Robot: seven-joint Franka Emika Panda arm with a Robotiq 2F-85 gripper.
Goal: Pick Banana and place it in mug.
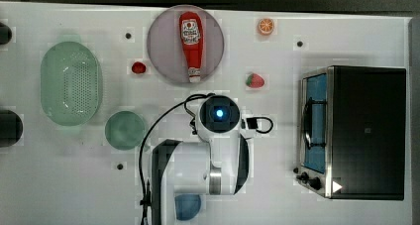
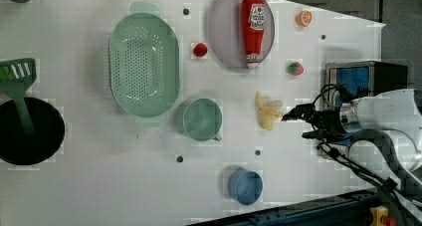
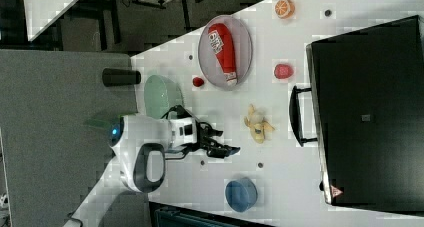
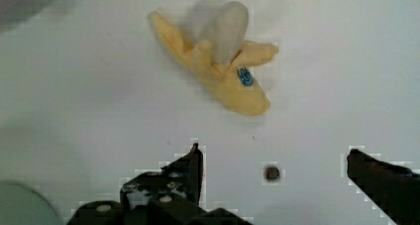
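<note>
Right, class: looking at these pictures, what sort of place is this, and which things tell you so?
Probably a robotics lab set up as a pretend kitchen: a white robot arm works over a white table with bolt holes, laid with a toy peeled yellow banana, a red ketchup bottle and a black toaster oven.

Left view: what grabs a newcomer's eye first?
Probably the red ketchup bottle lying on the grey plate at the top, then the big oval green colander to its left. Next, the white arm's open pincer at the left view's right, just short of the peeled banana lying on the table beside the mug.
</note>
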